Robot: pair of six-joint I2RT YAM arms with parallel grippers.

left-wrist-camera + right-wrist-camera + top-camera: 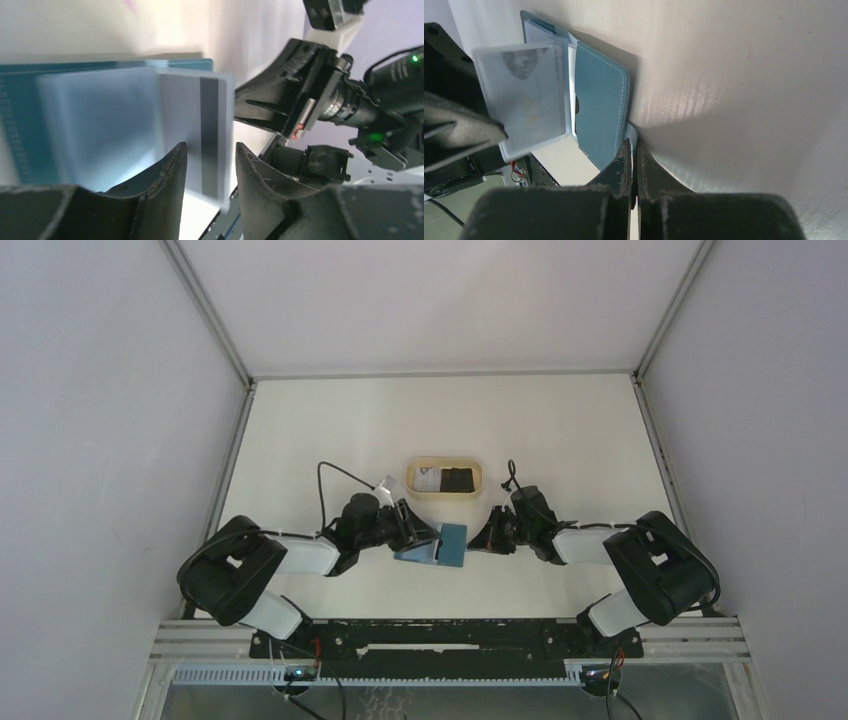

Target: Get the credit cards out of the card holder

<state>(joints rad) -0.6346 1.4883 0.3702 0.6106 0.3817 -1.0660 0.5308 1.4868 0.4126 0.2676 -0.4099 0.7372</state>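
Note:
The teal card holder (452,545) lies open on the table between both arms. In the right wrist view its teal cover (599,110) lies flat, and my right gripper (633,141) is shut on a thin pale edge at its lower corner. A pale credit card (521,95) sits inside a raised clear sleeve. The left wrist view shows this card (210,125) with a dark stripe, still inside its clear sleeve. My left gripper (210,146) has its jaws apart just in front of that card. In the top view the left gripper (415,532) and right gripper (480,538) flank the holder.
A tan oval tray (410,478) sits just behind the holder, with a white card (430,478) and a black card (460,480) in it. The right arm's wrist (310,100) is close to the holder. Side walls enclose the table.

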